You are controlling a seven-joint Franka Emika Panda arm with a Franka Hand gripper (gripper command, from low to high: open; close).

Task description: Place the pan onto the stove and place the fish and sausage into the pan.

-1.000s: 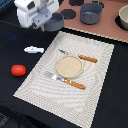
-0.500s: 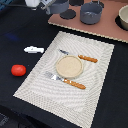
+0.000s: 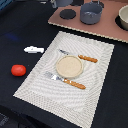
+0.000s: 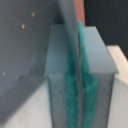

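Arm now almost gone from exterior view.

Dark, near-black bench (image 3: pixel 20 30) fills the exterior view – matte, evenly lit, no hard shadows. A striped beige placemat (image 3: pixel 95 95) lies angled across the middle, reaching toward the near edge. At the near-left corner the bench drops off to a blurry dark grey area (image 3: pixel 7 121) – floor or something else, can't tell. No walls or windows visible.
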